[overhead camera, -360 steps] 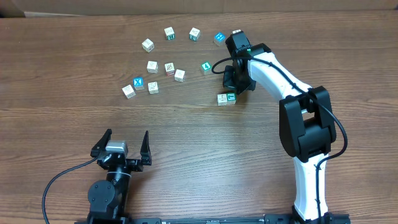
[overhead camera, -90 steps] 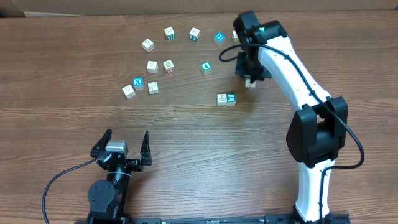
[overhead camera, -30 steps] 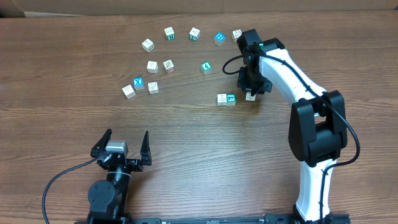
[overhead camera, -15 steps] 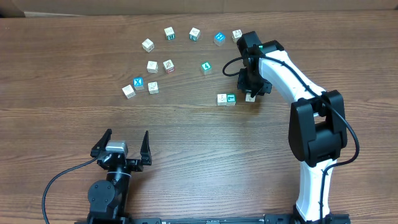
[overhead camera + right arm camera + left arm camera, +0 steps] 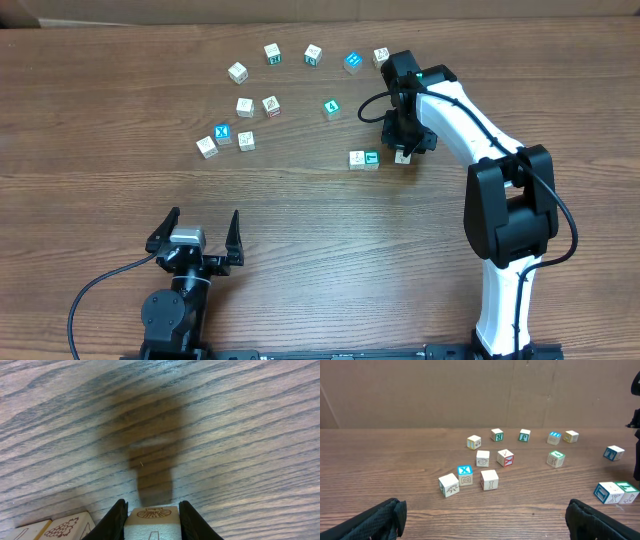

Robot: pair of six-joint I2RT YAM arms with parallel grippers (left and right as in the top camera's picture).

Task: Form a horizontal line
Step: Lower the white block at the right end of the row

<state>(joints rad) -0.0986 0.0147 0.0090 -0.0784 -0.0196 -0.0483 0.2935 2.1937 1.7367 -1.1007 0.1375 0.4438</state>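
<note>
At the right end of the 2-cube horizontal line (image 5: 364, 158) on the worktop (image 5: 300, 220), the right end effector (image 5: 402, 150) grasps a letter cube (image 5: 151, 521). 1 finger (image 5: 114, 519) sits between them, so we expect a gap or a nudged line on release. The left end effector (image 5: 197, 232) is splayed.

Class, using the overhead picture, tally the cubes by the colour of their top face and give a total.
Whitish-topped cubes: 10
Blue or teal-topped cubes: 4
Total: 14
One further cube, hidden under the right arm overhead, shows only in the left wrist view.
</note>
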